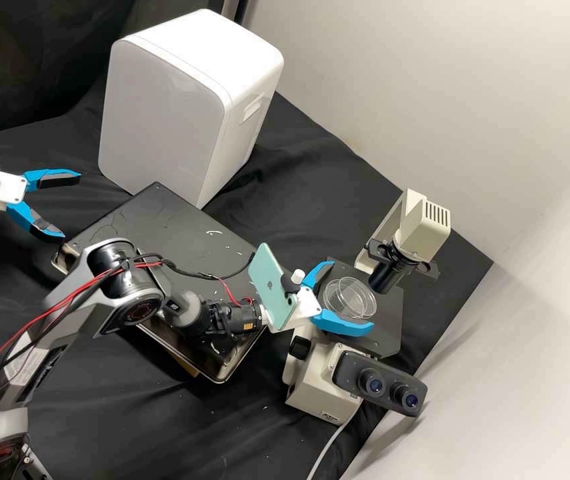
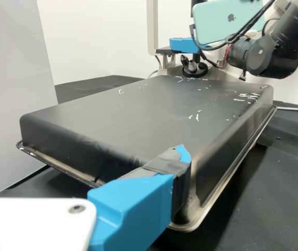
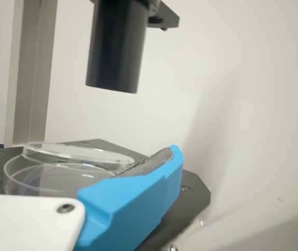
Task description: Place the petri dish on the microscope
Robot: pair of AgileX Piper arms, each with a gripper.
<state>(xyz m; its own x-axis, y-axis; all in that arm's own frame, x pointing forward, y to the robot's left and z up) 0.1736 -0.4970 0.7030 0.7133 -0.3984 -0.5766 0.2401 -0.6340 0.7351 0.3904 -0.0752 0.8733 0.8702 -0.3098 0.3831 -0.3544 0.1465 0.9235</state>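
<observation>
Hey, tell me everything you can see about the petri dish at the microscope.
The petri dish is round, shallow and clear, like plastic or glass, and looks empty. It has a lid, which seems slightly askew in the right wrist view. It appears to lie level on the microscope's dark stage, below the black condenser tube. The right hand is around it; whether it grips the dish I cannot tell.

Black cloth-covered bench (image 1: 311, 180) carries three items directly: white box (image 1: 185, 100) at the back, black-topped metal tray (image 1: 165, 227) just in front of it, and microscope (image 1: 325, 380) right of the tray, near the bench's edge.
</observation>
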